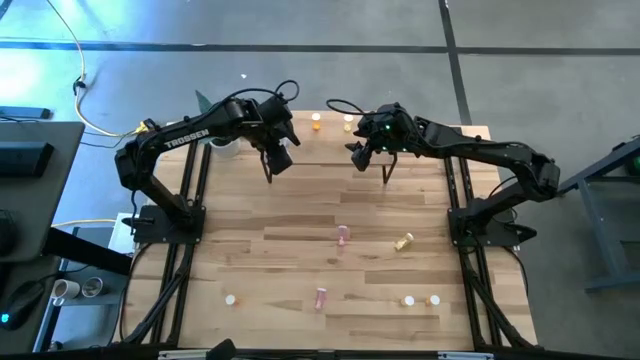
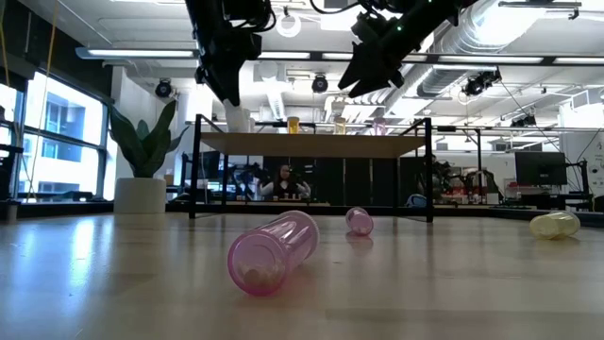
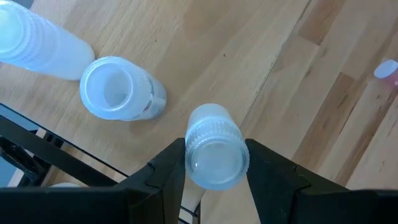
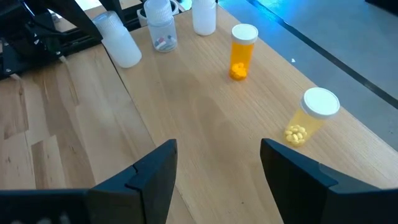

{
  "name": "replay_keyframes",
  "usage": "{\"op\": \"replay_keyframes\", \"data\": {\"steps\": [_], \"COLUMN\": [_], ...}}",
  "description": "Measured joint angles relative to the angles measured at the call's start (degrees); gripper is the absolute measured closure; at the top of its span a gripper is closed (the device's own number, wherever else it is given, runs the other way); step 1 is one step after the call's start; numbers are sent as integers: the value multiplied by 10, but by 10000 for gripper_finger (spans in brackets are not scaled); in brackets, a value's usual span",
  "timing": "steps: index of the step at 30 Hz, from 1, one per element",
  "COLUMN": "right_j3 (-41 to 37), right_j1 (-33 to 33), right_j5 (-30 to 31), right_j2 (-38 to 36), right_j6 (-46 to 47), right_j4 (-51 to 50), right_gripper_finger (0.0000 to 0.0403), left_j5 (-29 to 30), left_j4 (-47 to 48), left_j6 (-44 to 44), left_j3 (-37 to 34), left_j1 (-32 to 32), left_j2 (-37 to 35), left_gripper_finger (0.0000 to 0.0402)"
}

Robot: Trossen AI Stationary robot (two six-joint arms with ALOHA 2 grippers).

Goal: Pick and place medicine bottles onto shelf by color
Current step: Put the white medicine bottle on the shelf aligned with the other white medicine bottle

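- My left hand [image 3: 214,163] is closed on a white bottle [image 3: 214,146], cap toward the camera, pinched between both fingers [image 3: 163,171]; I judge the step in hand is setting it down on the shelf [image 3: 249,56] with the other whites.
- Just beyond my left hand, one clear-white bottle [image 3: 118,88] stands upright on the shelf board and another [image 3: 40,40] stands past it. I should lower straight down beside them without nudging either, and release only once the base sits flat.
- My right hand [image 4: 214,168] hangs wide and empty over the same board, with two orange-yellow bottles [image 4: 242,50] ahead of it, so whites stay on my side.
- Far off, on the surface below, pink bottles [image 1: 343,234] and a yellow one [image 1: 403,241] still lie waiting.
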State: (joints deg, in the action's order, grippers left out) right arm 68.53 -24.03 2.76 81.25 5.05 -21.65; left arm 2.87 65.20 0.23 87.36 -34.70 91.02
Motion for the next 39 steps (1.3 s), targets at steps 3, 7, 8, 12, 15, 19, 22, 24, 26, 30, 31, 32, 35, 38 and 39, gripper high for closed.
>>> {"op": "replay_keyframes", "data": {"steps": [3,7,8,12,15,19,22,24,26,30,31,32,35,38,39], "right_j3": [0,0,0,0,0,0,0,0,0,0,0,0,0,0,0], "right_j1": [0,0,0,0,0,0,0,0,0,0,0,0,0,0,0], "right_j5": [0,0,0,0,0,0,0,0,0,0,0,0,0,0,0], "right_j2": [0,0,0,0,0,0,0,0,0,0,0,0,0,0,0], "right_j6": [0,0,0,0,0,0,0,0,0,0,0,0,0,0,0], "right_j4": [0,0,0,0,0,0,0,0,0,-5,-6,-8,-16,-20,-21], "right_gripper_finger": [181,181,181,181,181,181,181,181,181,181,181,181,181,181,181], "left_j5": [0,-1,-1,-4,-7,-7,-7,-7,-7,-5,-5,-4,6,17,21], "left_j4": [15,18,19,18,16,13,13,13,13,13,12,12,11,11,11], "left_j6": [2,15,15,15,15,15,15,15,15,15,15,15,15,16,16], "left_j3": [10,21,21,21,21,22,22,22,22,22,22,22,22,21,21], "left_j1": [-2,-2,-2,-6,-7,-7,-7,-7,-7,-7,-6,-6,-6,-6,-6], "left_j2": [2,2,2,3,10,15,16,16,16,16,16,16,17,18,18], "left_gripper_finger": [261,261,261,261,261,261,261,261,260,255,253,250,242,235,233]}}
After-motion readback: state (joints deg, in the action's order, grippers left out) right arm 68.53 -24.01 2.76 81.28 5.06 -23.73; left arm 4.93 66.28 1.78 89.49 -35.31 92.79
